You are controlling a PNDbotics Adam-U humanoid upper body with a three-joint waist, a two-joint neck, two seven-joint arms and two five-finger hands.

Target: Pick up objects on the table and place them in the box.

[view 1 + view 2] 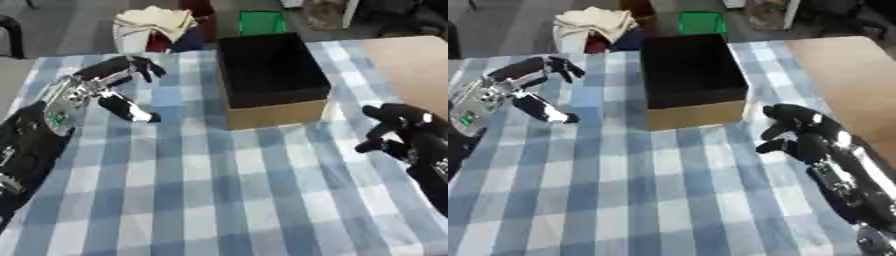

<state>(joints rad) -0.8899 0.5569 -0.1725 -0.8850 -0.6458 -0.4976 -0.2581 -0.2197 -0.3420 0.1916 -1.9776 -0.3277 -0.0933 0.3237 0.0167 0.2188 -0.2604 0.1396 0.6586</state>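
On the bench [219,200], covered by a blue-and-white checked cloth [192,165], a box [271,75] stands toward the far middle, open at the top, its inside dark and its near wall tan cardboard; nothing can be made out inside it; the left hand [114,87] hangs over the cloth at the left, well apart from the box, its upper fingers bent forward toward the box and its thumb [131,110] stretched out below them with a pale tip, a wide gap between the two, nothing held in it; the silver and black forearm runs back from it toward the lower left corner; the right hand [802,132] lies low at the right, near the box's near right corner but not touching it, its dark fingers curled inward over the cloth, holding nothing that shows; its arm runs back to the lower right corner; no loose object shows on the cloth between the hands; beyond the far edge of the bench a pale heap [157,22] sits on something red and blue, beside a green thing [262,22]; to the right of the cloth lies a bare tan surface [411,60].
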